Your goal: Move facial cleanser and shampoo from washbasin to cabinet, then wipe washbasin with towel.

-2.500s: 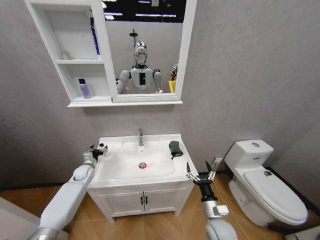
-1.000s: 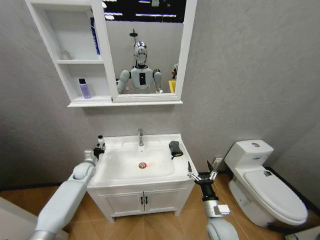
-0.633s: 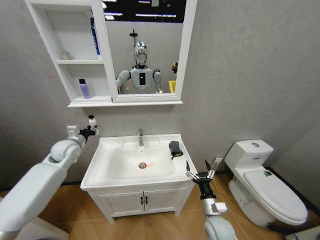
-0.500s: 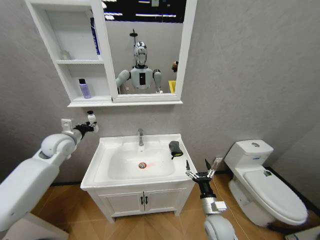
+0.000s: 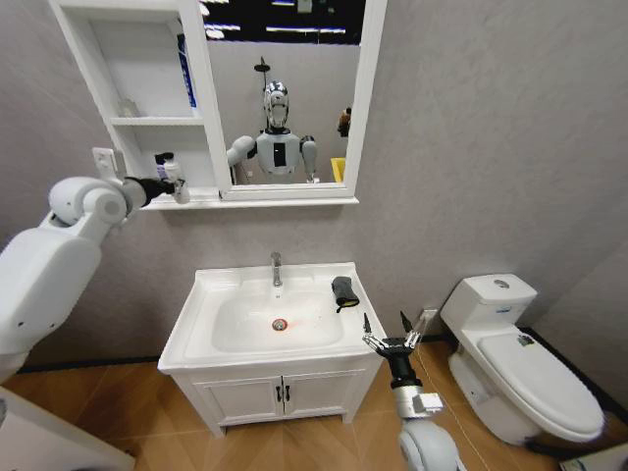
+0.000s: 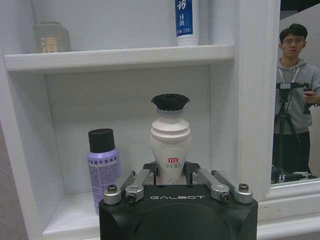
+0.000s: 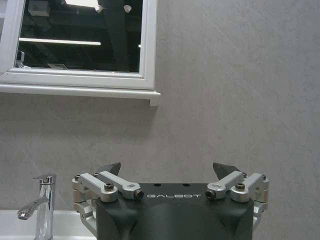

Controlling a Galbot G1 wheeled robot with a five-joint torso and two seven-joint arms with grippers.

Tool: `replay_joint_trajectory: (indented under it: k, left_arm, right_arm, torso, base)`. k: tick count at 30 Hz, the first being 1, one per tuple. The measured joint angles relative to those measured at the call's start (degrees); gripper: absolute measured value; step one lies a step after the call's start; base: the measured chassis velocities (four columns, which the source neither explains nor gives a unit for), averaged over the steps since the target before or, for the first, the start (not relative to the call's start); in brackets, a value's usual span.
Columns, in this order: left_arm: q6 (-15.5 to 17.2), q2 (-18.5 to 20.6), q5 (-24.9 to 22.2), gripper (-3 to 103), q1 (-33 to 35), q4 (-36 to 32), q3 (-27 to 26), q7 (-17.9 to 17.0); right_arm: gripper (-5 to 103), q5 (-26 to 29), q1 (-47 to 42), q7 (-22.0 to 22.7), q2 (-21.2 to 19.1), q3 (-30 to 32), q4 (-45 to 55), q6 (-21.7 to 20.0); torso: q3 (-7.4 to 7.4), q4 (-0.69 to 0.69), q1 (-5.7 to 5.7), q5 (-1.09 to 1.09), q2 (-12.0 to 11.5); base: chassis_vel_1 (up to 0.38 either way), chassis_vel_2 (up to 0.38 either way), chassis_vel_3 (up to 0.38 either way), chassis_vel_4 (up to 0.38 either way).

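Left claw (image 6: 170,176) raised bottle (image 6: 170,137) beside purple can (image 6: 102,165).

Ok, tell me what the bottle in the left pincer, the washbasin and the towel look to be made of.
The white bottle held in the left pincer: probably plastic, smooth matte body, ribbed black cap.
The washbasin: looks like glazed ceramic, glossy white with soft reflections; its tap seems chromed metal.
The towel: dark soft cloth, limp and folded on the rim, no shine.
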Motion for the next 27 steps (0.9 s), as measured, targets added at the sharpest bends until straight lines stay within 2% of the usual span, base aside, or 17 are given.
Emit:
replay_joint_trajectory:
  k: [6,8,11,22,24,27]
  left_arm:
    - [-0.52,-3.19,1.77,28,-2.25,4.46,1.25,0.98]
    - [-1.56,-5.91,4.03,28,-3.25,8.40,1.46,2.73]
    - [-2.48,-7.71,5.57,28,-4.07,11.50,1.68,4.14]
    - [-4.77,-9.28,8.94,28,-4.56,15.14,1.97,8.15]
    - [-5.16,-9.25,9.56,25,-4.48,15.18,2.06,8.77]
    - [-6.20,-9.07,10.86,40,-3.71,15.09,2.07,9.53]
  right_arm:
    - [100,0.00,-0.37,-0.02,0.10,0.33,0.12,0.24]
    - [100,-0.01,-0.40,-0.03,0.23,0.54,-0.10,0.54]
    - [100,-0.02,-0.31,-0.03,0.34,0.54,-0.40,0.63]
    - [100,-0.09,0.53,-0.06,0.43,0.18,-1.32,0.62]
    - [100,-0.13,0.61,-0.07,0.44,0.09,-1.31,0.57]
    - [100,-0.20,0.72,-0.08,0.46,0.03,-1.32,0.51]
  torso:
    - [0.00,0.01,0.00,-0.01,0.00]
    - [0.00,0.01,0.00,-0.02,0.00]
    - [0.00,0.00,0.00,-0.01,0.00]
    - [0.00,0.02,-0.01,-0.01,0.00]
    - [0.00,0.01,0.00,-0.01,0.00]
    - [-0.01,0.02,-0.01,-0.01,0.00]
  base:
    - [0.000,0.000,0.000,0.000]
    - [0.000,0.000,0.000,0.000]
    - [0.000,0.000,0.000,0.000]
    - [0.000,0.000,0.000,0.000]
    - [0.000,0.000,0.000,0.000]
    - [0.000,0.000,0.000,0.000]
